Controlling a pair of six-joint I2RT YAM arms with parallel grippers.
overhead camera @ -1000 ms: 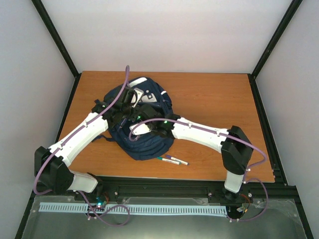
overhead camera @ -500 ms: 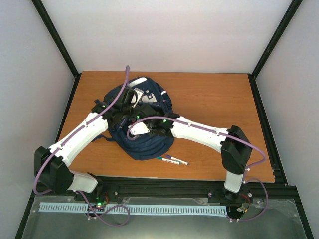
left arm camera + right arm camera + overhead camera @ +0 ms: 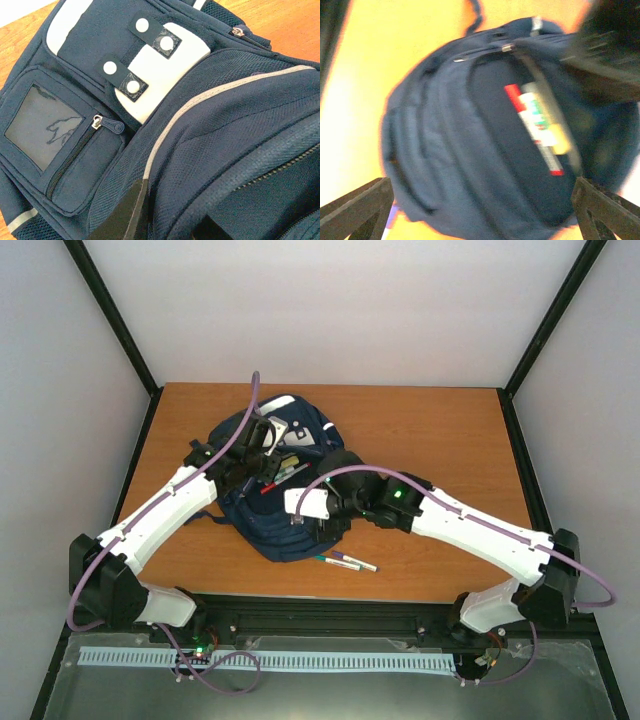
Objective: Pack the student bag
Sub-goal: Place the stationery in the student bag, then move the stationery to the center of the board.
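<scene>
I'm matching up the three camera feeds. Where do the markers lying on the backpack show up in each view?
Top external: the markers lie on the middle of the backpack, left of frame centre.
Left wrist: not in it; only pockets and the white patch show.
Right wrist: the markers are right of centre, blurred, slanting down to the right.
Shared landmark: the navy backpack, seen in all three.
</scene>
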